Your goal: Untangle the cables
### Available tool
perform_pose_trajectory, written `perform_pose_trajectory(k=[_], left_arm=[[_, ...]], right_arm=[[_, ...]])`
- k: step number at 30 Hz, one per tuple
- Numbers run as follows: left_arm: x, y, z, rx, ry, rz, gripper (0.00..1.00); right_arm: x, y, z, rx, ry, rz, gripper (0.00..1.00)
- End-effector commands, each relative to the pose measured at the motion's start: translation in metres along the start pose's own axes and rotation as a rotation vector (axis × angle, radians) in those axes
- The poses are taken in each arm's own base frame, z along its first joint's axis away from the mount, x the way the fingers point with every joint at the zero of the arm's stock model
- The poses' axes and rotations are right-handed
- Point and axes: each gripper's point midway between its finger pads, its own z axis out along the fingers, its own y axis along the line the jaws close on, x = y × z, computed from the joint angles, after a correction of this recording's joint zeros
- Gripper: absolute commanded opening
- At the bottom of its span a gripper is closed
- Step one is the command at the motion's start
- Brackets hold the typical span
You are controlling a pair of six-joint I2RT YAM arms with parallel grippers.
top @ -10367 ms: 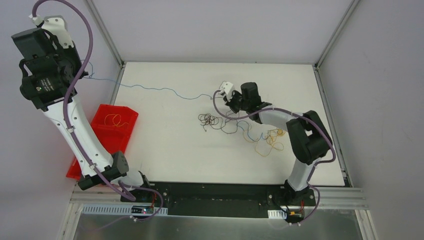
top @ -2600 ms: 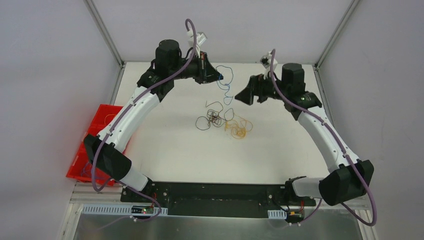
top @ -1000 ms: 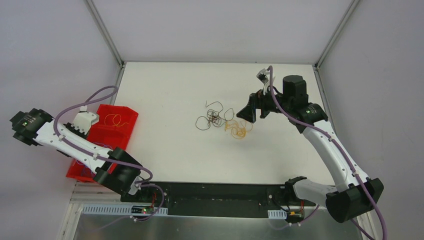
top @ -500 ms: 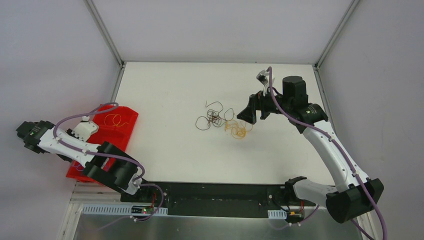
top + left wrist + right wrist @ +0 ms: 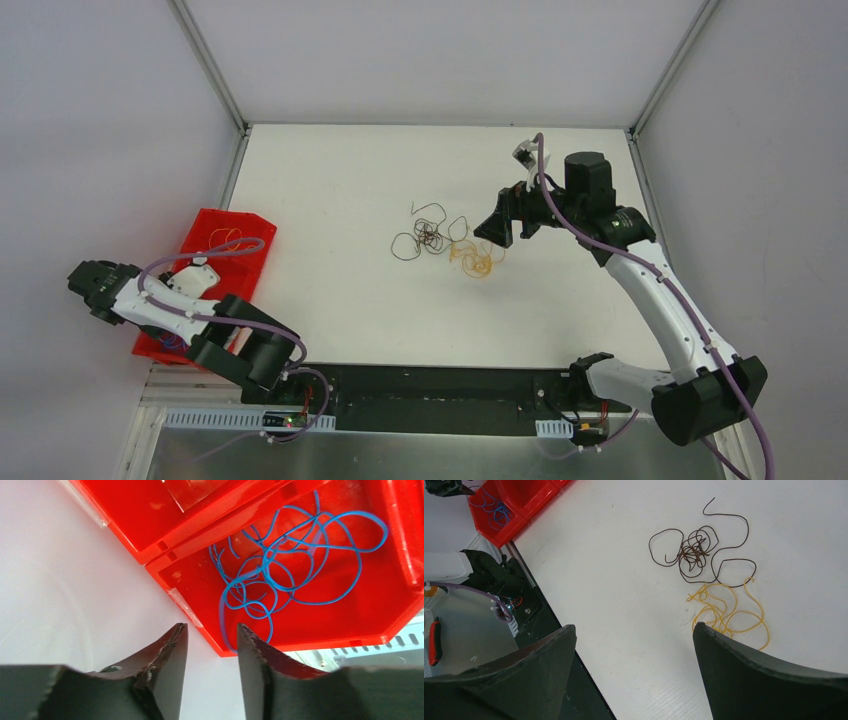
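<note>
The blue cable lies coiled in the near compartment of the red bin. One strand runs over the bin's edge, close to my left gripper. That gripper is open, with nothing clamped between its fingers. The black cable sits in a small tangle at mid-table, and its loops touch the orange-yellow cable beside it. My right gripper hovers just right of both. In the right wrist view it is wide open and empty, above the black cable and the orange-yellow cable.
The red bin sits off the table's left edge, and my left arm lies across its near end. Another thin yellow strand shows in its far compartment. A black base rail runs along the near edge. Grey walls enclose the table.
My left arm has swung nearer along the red bin and its jaws have gone from shut to open. The blue cable now rests in the bin. The right arm has risen and shifted.
</note>
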Motion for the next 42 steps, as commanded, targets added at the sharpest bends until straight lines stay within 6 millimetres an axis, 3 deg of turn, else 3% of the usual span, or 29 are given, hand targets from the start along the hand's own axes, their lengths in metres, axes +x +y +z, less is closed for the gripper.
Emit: perform_pose_trajectory(k=[1, 6, 13, 17, 20, 22, 27, 32, 37, 42], left_arm=[[-0.018, -0.008, -0.007, -0.025, -0.039, 0.043, 0.46], [-0.048, -0.018, -0.027, 0.06, -0.121, 0.01, 0.59], [-0.133, -0.04, -0.056, 0.311, -0.202, -0.071, 0.74], [-0.206, -0.044, -0.081, 0.424, -0.336, -0.172, 0.73], [-0.283, -0.055, -0.107, 0.568, -0.483, -0.299, 0.71], [-0.335, -0.062, -0.114, 0.654, -0.56, -0.39, 0.7], [-0.438, -0.108, -0.092, 0.798, -0.578, -0.467, 0.69], [-0.512, -0.156, -0.066, 0.938, -0.553, -0.439, 0.69], [-0.549, -0.185, -0.033, 1.011, -0.486, -0.46, 0.61], [-0.569, -0.197, -0.017, 1.056, -0.462, -0.492, 0.52]], right_arm=[[-0.006, 0.002, 0.001, -0.009, -0.012, -0.016, 0.9], [-0.001, -0.001, 0.002, -0.003, 0.016, -0.015, 0.9], [0.019, -0.015, 0.007, 0.042, 0.128, 0.029, 0.9], [0.035, -0.028, 0.005, 0.088, 0.18, 0.052, 0.9], [0.053, -0.041, 0.009, 0.113, 0.243, 0.106, 0.89], [0.067, -0.051, 0.015, 0.134, 0.303, 0.146, 0.87], [0.092, -0.08, 0.032, 0.216, 0.447, 0.262, 0.77], [0.1, -0.1, 0.061, 0.225, 0.47, 0.338, 0.73], [0.091, -0.105, 0.086, 0.19, 0.406, 0.403, 0.7], [0.079, -0.102, 0.107, 0.147, 0.344, 0.412, 0.67]])
